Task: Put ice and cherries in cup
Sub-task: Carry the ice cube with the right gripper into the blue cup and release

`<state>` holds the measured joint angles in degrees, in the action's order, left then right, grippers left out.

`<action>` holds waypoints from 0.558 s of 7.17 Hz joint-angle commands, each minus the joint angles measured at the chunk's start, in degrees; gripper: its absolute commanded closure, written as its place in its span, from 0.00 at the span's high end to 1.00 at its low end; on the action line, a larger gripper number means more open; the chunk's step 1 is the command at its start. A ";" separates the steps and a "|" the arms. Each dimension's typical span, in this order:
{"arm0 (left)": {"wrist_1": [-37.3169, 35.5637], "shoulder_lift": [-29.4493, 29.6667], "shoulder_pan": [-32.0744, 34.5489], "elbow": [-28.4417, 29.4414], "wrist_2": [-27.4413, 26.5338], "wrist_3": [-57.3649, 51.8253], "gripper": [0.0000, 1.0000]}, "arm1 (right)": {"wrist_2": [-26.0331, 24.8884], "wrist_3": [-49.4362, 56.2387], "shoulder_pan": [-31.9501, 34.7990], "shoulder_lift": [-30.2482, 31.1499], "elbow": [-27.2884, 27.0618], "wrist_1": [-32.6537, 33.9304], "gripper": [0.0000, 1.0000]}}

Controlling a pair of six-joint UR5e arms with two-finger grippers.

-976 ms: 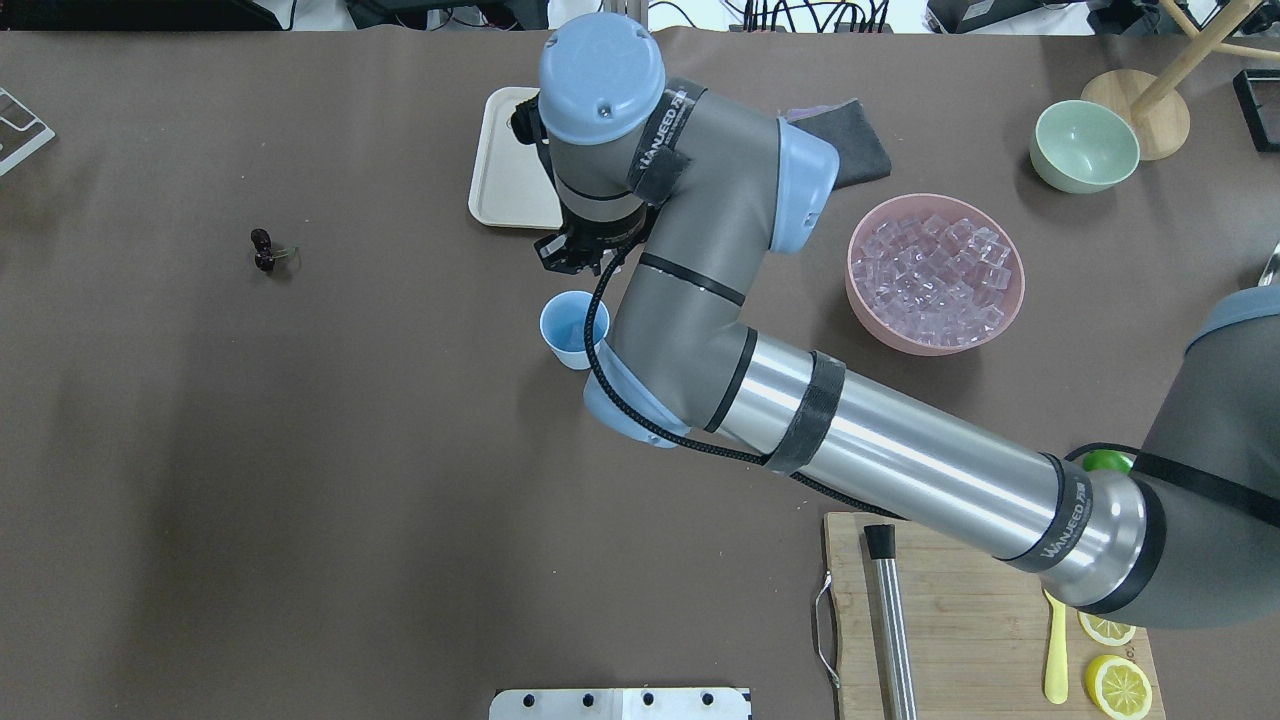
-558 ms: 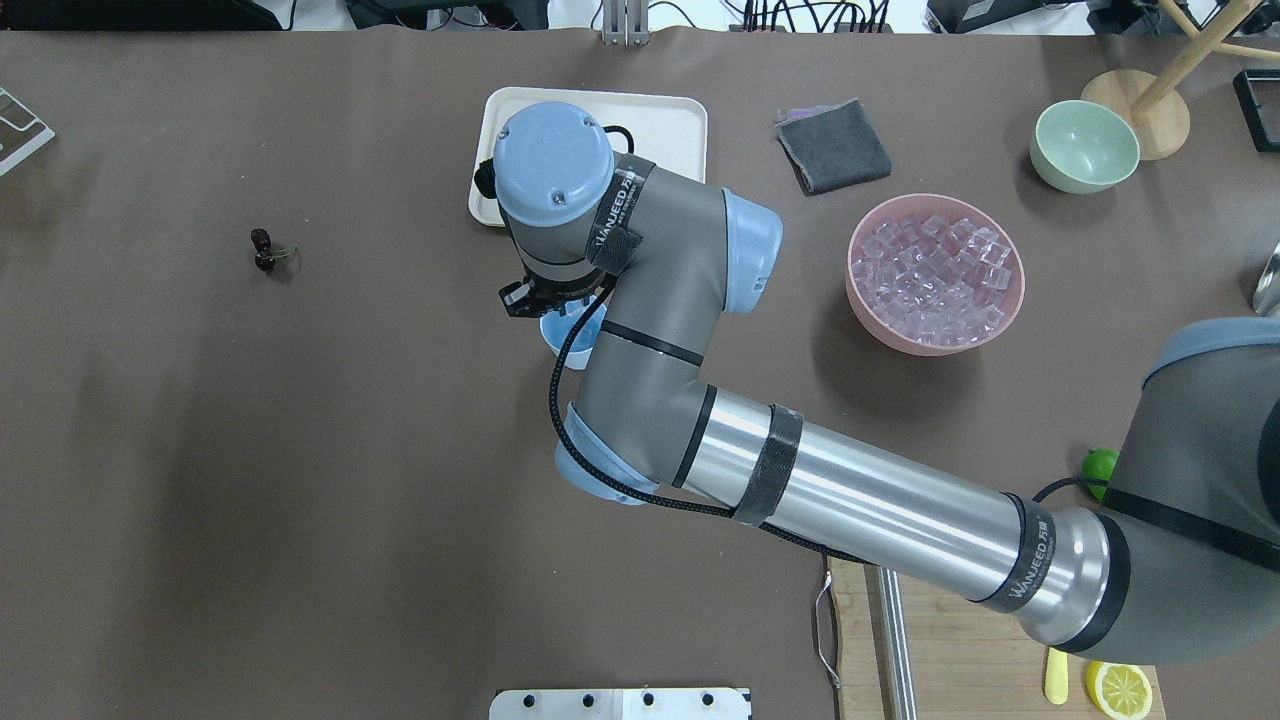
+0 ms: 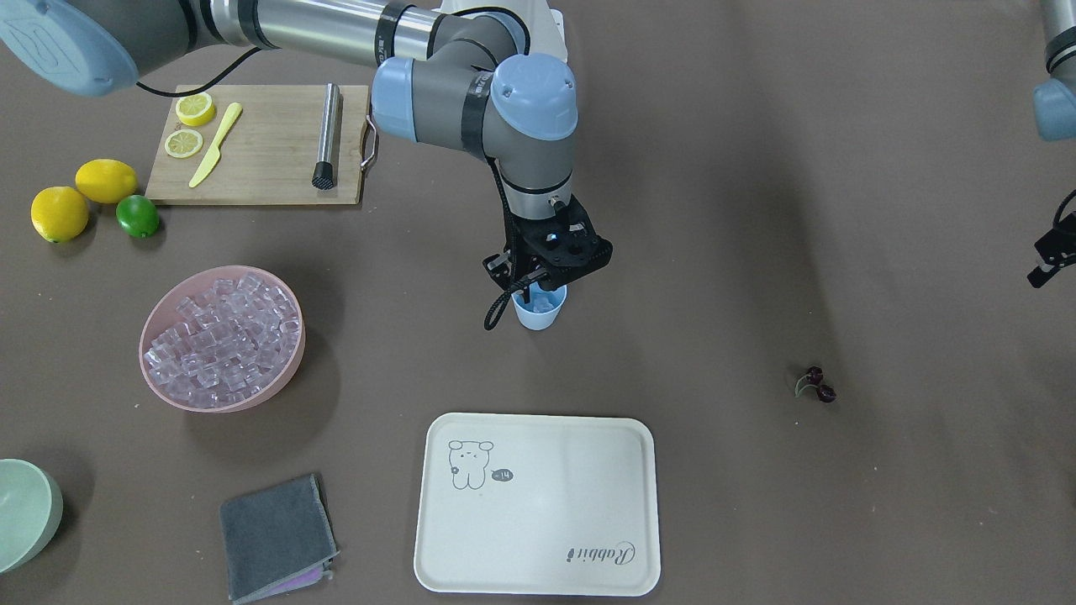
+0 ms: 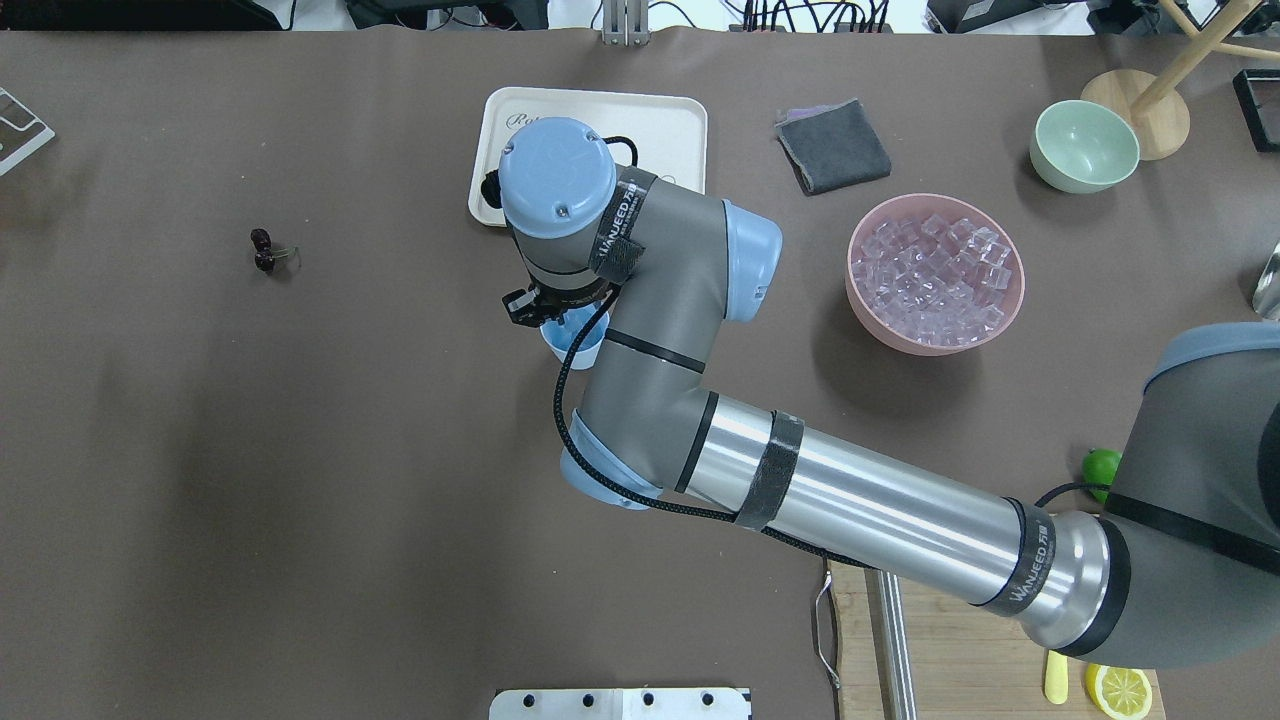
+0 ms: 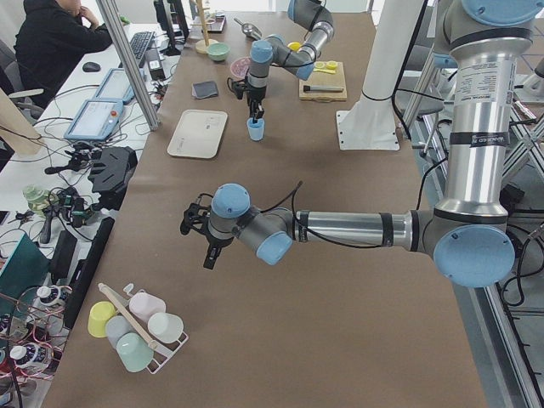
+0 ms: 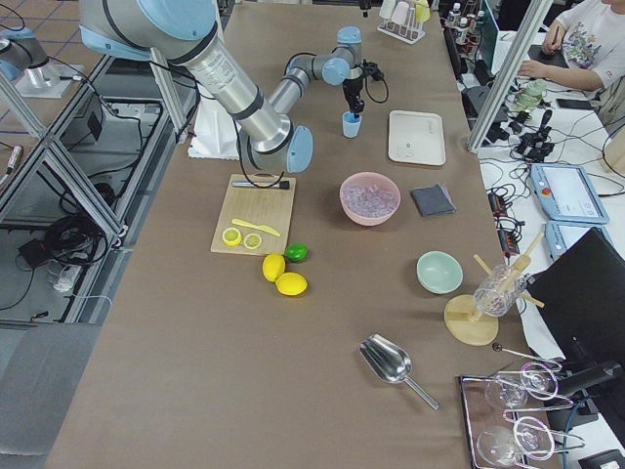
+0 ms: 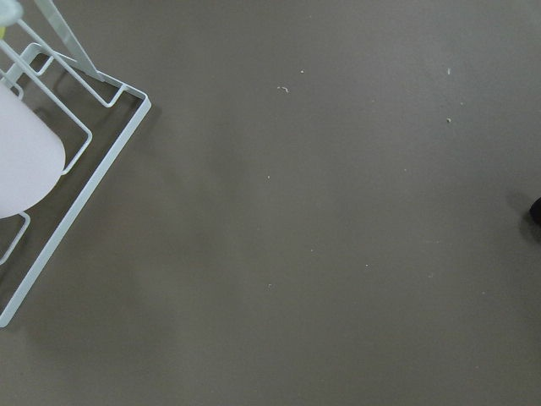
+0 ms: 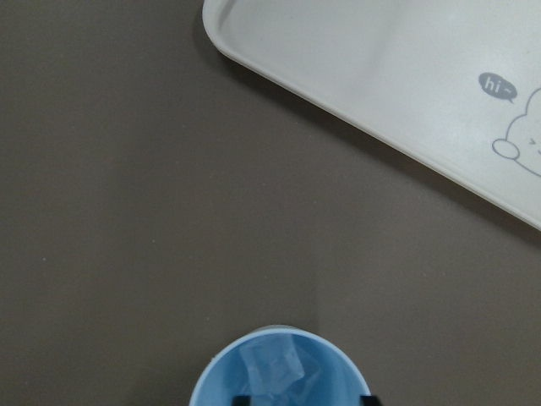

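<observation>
The light blue cup [image 3: 538, 315] stands mid-table; it also shows in the overhead view [image 4: 582, 345] and the right wrist view [image 8: 283, 372]. An ice cube [image 8: 275, 365] lies inside it. My right gripper [image 3: 543, 287] hangs right over the cup's mouth, open, with its fingertips [image 8: 242, 398] just above the rim and nothing between them. More ice [image 4: 935, 272] fills the pink bowl [image 3: 220, 405]. The cherries [image 3: 815, 384] lie alone on the table [image 4: 264, 250]. My left gripper [image 3: 1046, 262] hovers far from them; it is open.
A cream tray [image 3: 538, 504] lies beyond the cup. A grey cloth [image 3: 277, 525], a pale green bowl [image 4: 1085, 145], a cutting board [image 3: 261, 160] with lemon slices, lemons and a lime [image 3: 137, 215] lie on my right side. A white cup rack [image 7: 76, 152] lies under my left wrist.
My right gripper has moved from the tray's edge back over the cup and now covers part of it. In the last half second it barely shifted. The cherries have not moved.
</observation>
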<state>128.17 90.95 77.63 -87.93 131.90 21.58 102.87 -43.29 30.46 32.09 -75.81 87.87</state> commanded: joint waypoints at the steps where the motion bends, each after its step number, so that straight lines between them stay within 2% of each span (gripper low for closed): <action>1: -1.94 5.95 -3.26 0.56 0.11 0.40 0.98 | 0.31 0.83 2.74 0.69 -0.30 0.45 0.98; 2: -4.66 9.99 -8.06 0.92 -0.32 2.14 0.98 | 3.10 1.01 6.24 0.78 -0.65 0.72 0.97; 3: -4.69 14.47 -12.72 1.53 -3.98 10.25 0.97 | 8.79 2.32 11.67 2.26 -1.96 0.72 0.90; 4: -4.69 17.04 -18.77 2.84 -9.32 13.03 0.97 | 16.59 8.07 19.12 7.14 -5.63 0.81 0.89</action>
<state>123.87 103.92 65.69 -86.38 127.95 29.66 111.23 -40.18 41.55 34.92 -78.09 88.57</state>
